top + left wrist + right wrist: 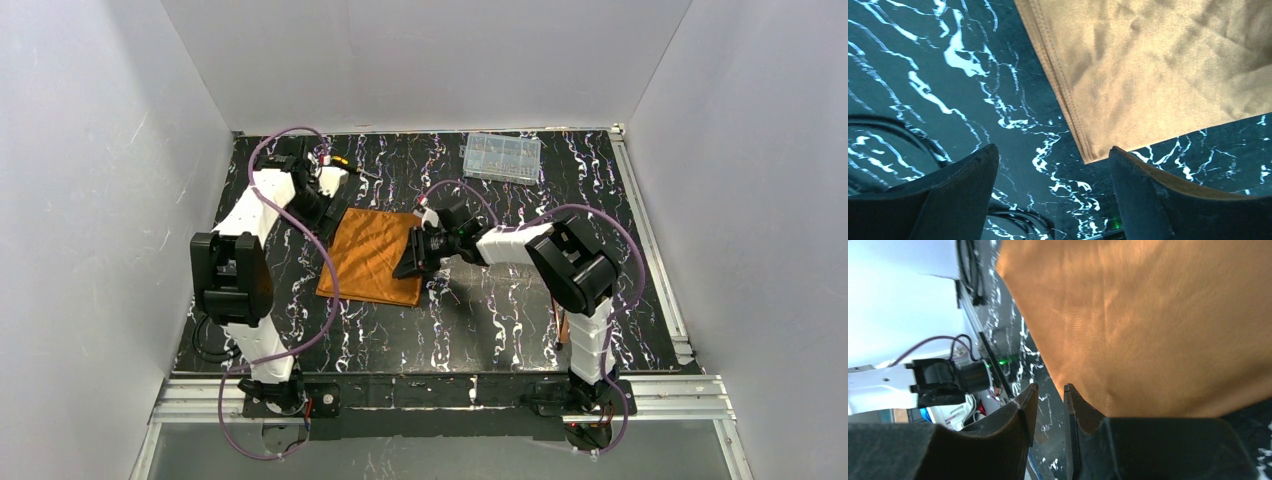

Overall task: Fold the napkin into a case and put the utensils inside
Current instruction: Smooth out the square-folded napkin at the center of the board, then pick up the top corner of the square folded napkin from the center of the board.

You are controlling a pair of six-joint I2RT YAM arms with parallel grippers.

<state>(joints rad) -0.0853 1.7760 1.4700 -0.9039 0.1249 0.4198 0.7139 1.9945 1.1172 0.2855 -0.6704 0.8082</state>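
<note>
The rust-orange napkin (372, 256) lies flat on the black marbled table (500, 320), folded into a layered rectangle. In the left wrist view its stacked hems run down to a corner (1088, 155). My left gripper (322, 207) hovers over the napkin's left edge. It (1053, 150) is open wide, and the napkin's corner and bare table show between its fingers. My right gripper (414, 256) sits at the napkin's right edge. Its fingers (1050, 387) stand a narrow gap apart with nothing in it, and the cloth (1158, 325) lies just beside one fingertip. The utensils lie at the right of the table, partly under my right arm.
A clear plastic compartment box (500, 157) stands at the back of the table, just right of centre. A yellow-and-black handled screwdriver (346, 163) lies at the back left, beside the left arm. White walls close in three sides. Purple cables loop round both arms.
</note>
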